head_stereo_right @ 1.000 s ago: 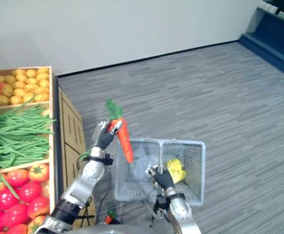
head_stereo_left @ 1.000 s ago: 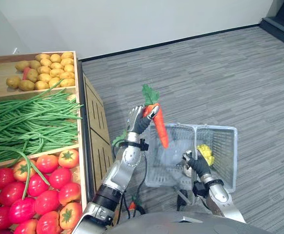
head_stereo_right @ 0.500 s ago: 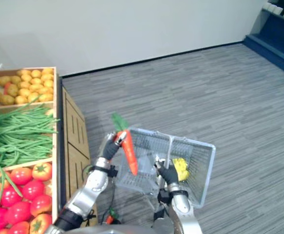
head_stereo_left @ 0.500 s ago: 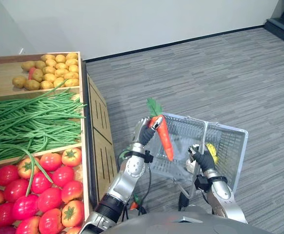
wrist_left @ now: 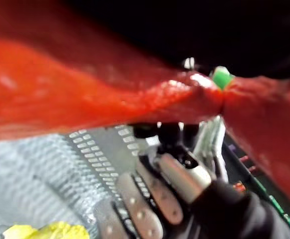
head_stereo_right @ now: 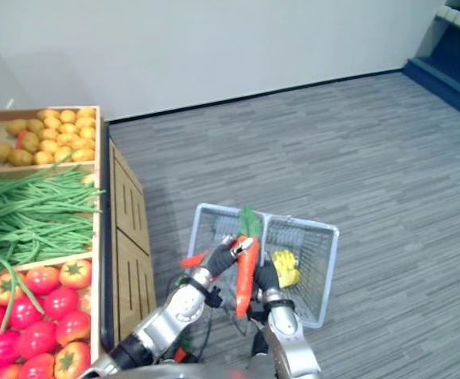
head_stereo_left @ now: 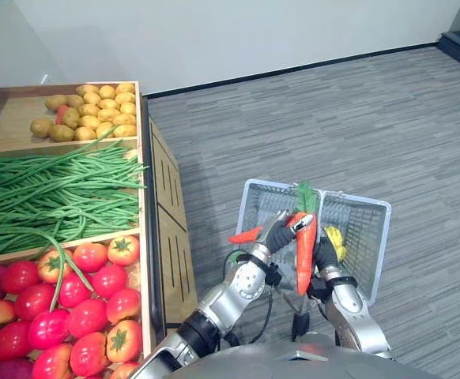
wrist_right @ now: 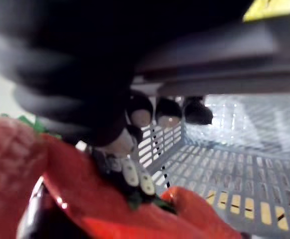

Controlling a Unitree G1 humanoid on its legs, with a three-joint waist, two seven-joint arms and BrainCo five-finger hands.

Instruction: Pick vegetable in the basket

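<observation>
Over the near rim of the grey mesh basket, the left hand has its fingers curled round the top of an orange carrot, which hangs upright with its green leaves up and its tip pointing down, between the two hands (whether the tip is inside the basket or just near of its wall, I cannot tell). Just right of the carrot, the right hand is curled round the basket's handle, holding the basket above the grey floor. A yellow vegetable lies inside the basket, right of the carrot. A small red-orange piece sticks out left of the left hand. To the far left stands a wooden stand with potatoes farthest, green beans in the middle and tomatoes nearest.
</observation>
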